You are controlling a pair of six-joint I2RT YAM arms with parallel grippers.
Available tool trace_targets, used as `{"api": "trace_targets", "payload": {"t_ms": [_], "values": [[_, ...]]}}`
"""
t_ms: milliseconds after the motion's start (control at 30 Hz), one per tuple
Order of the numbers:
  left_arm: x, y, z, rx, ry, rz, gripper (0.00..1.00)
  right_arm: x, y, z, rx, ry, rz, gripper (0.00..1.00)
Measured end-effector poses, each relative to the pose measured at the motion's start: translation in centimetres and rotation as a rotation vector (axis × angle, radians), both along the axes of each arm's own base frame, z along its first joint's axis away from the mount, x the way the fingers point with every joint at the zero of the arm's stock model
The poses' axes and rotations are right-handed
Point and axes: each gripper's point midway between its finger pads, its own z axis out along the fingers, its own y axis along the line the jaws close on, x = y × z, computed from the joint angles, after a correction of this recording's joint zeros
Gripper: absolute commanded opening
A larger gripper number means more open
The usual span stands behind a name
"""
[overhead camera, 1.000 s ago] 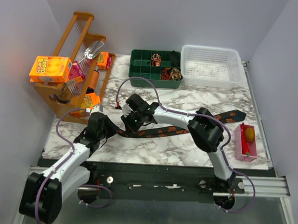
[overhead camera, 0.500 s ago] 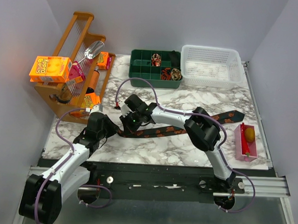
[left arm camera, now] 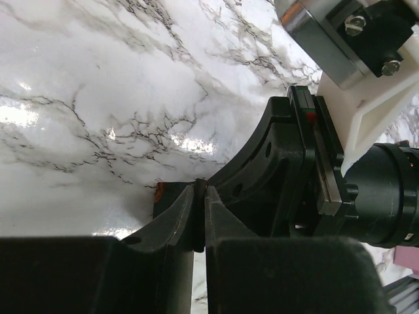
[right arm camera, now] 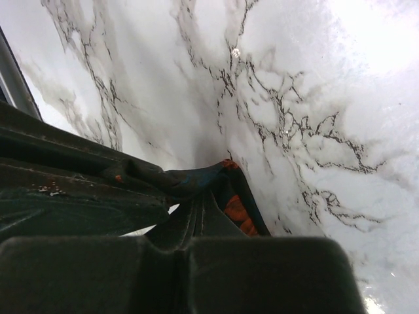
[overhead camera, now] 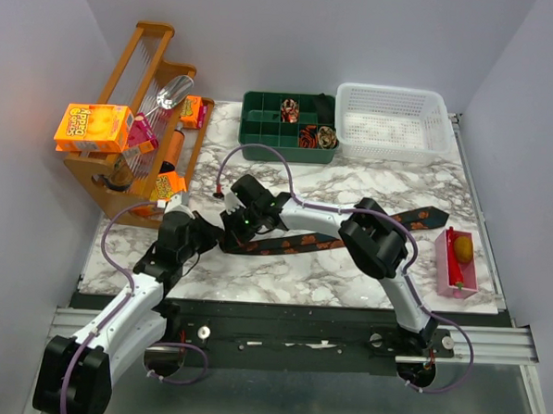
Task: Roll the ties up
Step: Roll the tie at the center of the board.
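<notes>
Tie (overhead camera: 424,216) lies flat and uncoiled across the marble table (overhead camera: 333,187), running from mid-left to far right. No roll has started yet as far as the top view shows. Right gripper (right arm camera: 196,212) has its jaws clamped on the tie's left end, the fabric bunched there. Left gripper (left arm camera: 200,196) sits just beside that end with its jaws together, possibly nipping the fabric, but the view is too tight to say. Rolled ties (overhead camera: 289,108) already sit in the green divided tray (overhead camera: 257,132) at the back. This tie is all left to do.
</notes>
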Motion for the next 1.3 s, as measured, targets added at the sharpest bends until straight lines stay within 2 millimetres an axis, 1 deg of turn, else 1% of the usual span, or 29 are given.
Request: {"api": "trace_targets", "payload": {"t_ms": [33,67,133,167,533,700,767,833,900,967,1033,1067,1133,1200,1267,1300], "values": [[-0.1,0.0,0.0,-0.006,-0.001,0.004,0.12,0.0,0.0,-0.1,0.002,0.005,-0.005,0.00],[-0.1,0.0,-0.1,-0.011,-0.003,0.007,0.07,-0.1,0.0,-0.1,0.004,0.010,-0.010,0.00],[-0.1,0.0,-0.2,-0.022,-0.005,0.012,0.01,-0.1,0.1,-0.2,0.007,0.019,-0.018,0.01],[-0.1,0.0,-0.2,-0.027,-0.007,0.015,0.00,-0.2,0.1,-0.2,0.009,0.023,-0.022,0.00],[-0.1,0.1,-0.2,-0.017,-0.007,0.017,0.00,-0.1,0.2,-0.2,0.016,0.034,-0.036,0.00],[0.0,0.4,0.4,0.026,0.004,0.012,0.00,0.2,0.6,0.6,0.032,0.024,-0.037,0.00],[0.1,0.7,0.8,0.041,0.001,0.018,0.00,0.6,0.7,1.3,0.045,0.014,-0.042,0.00],[0.2,1.0,1.3,0.060,-0.001,0.028,0.00,1.1,0.7,2.6,0.062,-0.001,-0.050,0.00],[0.3,1.4,1.9,0.086,-0.002,0.043,0.00,1.5,0.6,4.5,0.090,-0.024,-0.058,0.00],[0.3,2.0,2.2,0.119,0.001,0.058,0.00,2.1,0.5,6.9,0.126,-0.054,-0.067,0.00],[0.3,2.5,2.4,0.151,0.009,0.070,0.00,2.9,0.0,9.2,0.160,-0.089,-0.086,0.00],[0.4,2.7,2.5,0.166,0.012,0.074,0.00,3.3,-0.5,10.3,0.173,-0.108,-0.100,0.00],[0.3,3.1,2.4,0.196,0.027,0.078,0.00,4.0,-1.6,11.4,0.185,-0.132,-0.124,0.00],[0.3,3.3,2.0,0.222,0.047,0.077,0.00,4.5,-3.3,11.3,0.168,-0.139,-0.157,0.00],[0.2,3.3,1.3,0.244,0.071,0.068,0.00,4.7,-4.6,10.3,0.141,-0.131,-0.180,0.00],[0.1,3.3,1.0,0.251,0.080,0.063,0.00,4.8,-5.5,9.2,0.114,-0.122,-0.194,0.00]]}}
